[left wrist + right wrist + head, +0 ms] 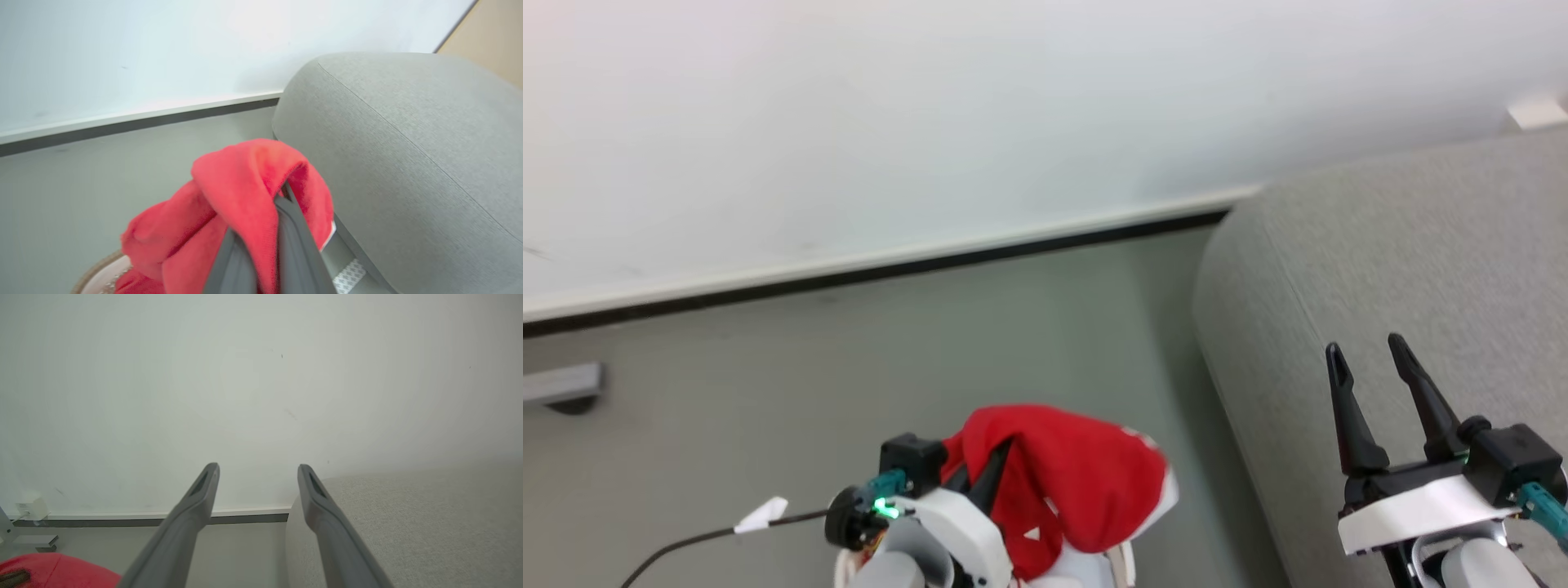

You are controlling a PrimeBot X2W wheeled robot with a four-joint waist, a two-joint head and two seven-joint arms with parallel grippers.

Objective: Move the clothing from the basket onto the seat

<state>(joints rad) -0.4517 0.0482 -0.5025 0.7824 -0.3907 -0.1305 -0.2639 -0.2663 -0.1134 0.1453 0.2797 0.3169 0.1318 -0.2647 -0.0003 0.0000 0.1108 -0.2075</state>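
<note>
A bright red piece of clothing (1078,474) with white trim hangs draped over the fingers of my left gripper (1001,457), which is shut on it above the floor, just left of the seat. In the left wrist view the red clothing (237,183) folds over the left gripper (284,192), and a bit of the basket rim (94,270) shows below it. The seat (1405,261), a light grey sofa, fills the right side. My right gripper (1365,347) hovers open and empty over the seat's edge; its wrist view shows the right gripper (258,468), the seat (429,522) and the red clothing (53,571).
A white wall with a dark baseboard (874,273) runs behind the grey floor (890,359). A grey bracket (560,385) sticks out at the left. A black cable with a white tag (760,514) trails from the left arm.
</note>
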